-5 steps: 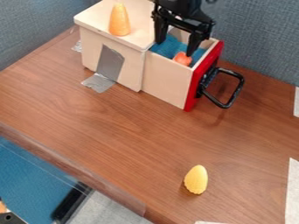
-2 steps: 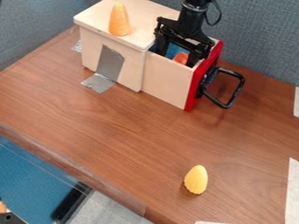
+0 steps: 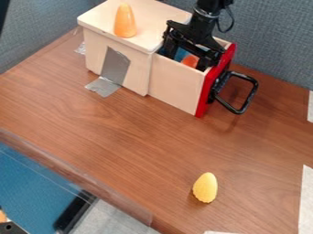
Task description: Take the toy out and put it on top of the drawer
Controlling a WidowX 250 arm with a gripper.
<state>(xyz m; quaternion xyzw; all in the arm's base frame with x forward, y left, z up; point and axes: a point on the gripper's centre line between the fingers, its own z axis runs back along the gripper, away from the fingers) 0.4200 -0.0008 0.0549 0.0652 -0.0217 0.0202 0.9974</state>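
And the claw (image 3: 186, 59) is held open, its two fingers parted and dipped into the pulled-out drawer (image 3: 177, 84) from above. Between them an orange-red toy (image 3: 190, 61) is seen, down inside the drawer, close to the finger by the red front panel (image 3: 214, 82); whether it is touched by that finger cannot be told. Some blue (image 3: 181, 53) is glimpsed inside as well, beside the toy, and the rest of the interior is hidden by the claw.

Up on the flat top of the wooden cabinet (image 3: 94, 16), an orange cone-shaped toy (image 3: 125, 23) is stood upright, near the edge on the camera's side. Out from the red panel a black looped handle (image 3: 247, 99) is stuck, hung over the desk (image 3: 122, 132). Down the cabinet's side a strip of grey tape (image 3: 115, 66) is run, its end pressed onto the desk.

And well apart from all that, near the front of the desk, a yellow toy (image 3: 205, 187) is placed, its narrower end pointed toward the cabinet's side of the view. At the right edge, white strips (image 3: 305, 201) are laid on the desk.
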